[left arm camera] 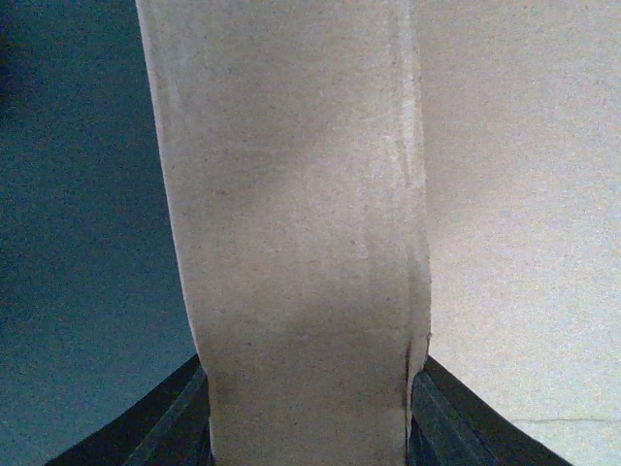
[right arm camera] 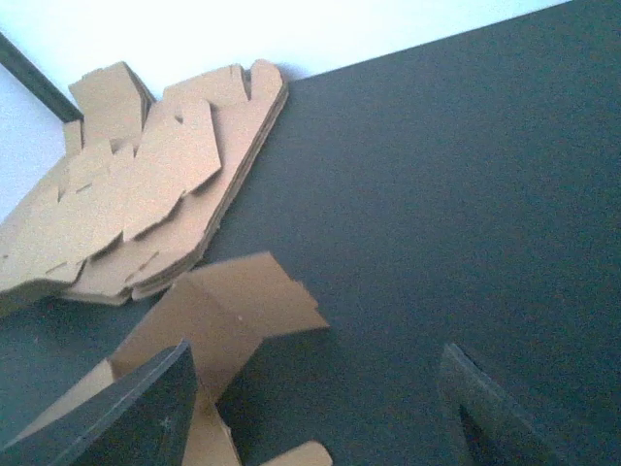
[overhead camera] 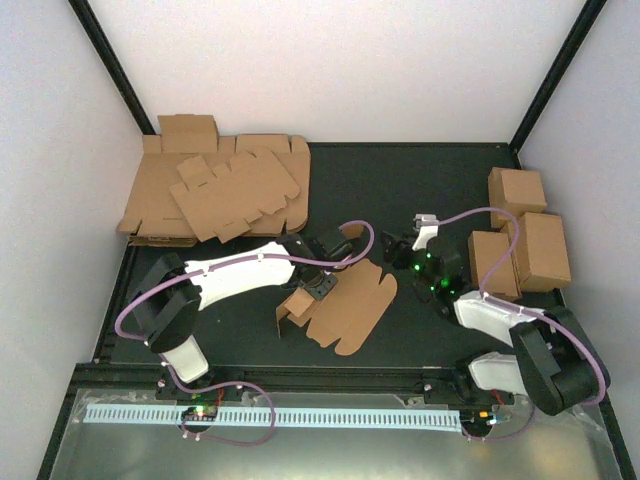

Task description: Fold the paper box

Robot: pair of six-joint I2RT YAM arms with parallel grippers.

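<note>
The left gripper (overhead camera: 318, 285) reaches in to the middle of the table, and its wrist camera shows a brown cardboard panel filling the gap between its black fingers (left arm camera: 175, 419), touching both. So it is clamped on the paper box (overhead camera: 355, 305). The right gripper (right arm camera: 320, 413) hangs just to the right of the box with its jaws spread wide. Bare mat and part of the box show between them, and it holds nothing.

The box sits centre-table, most of it lying flat and unfolded. Its long axis runs on a diagonal from near-left to far-right, with the end by the left gripper bent upright.

Beneath it all is a black mat (overhead camera: 400, 190) covering the table. A thick stack of cardboard blanks (overhead camera: 215, 190) is heaped in the far left corner, well apart from the box. A few folded boxes (overhead camera: 525, 240) cluster at the right edge. Plain white walls (overhead camera: 340, 70) close in the back and sides, with black frame posts (overhead camera: 115, 62) at the corners. Along the near edge runs a metal ledge (overhead camera: 330, 450) with a white slotted strip (overhead camera: 330, 415) on it.
</note>
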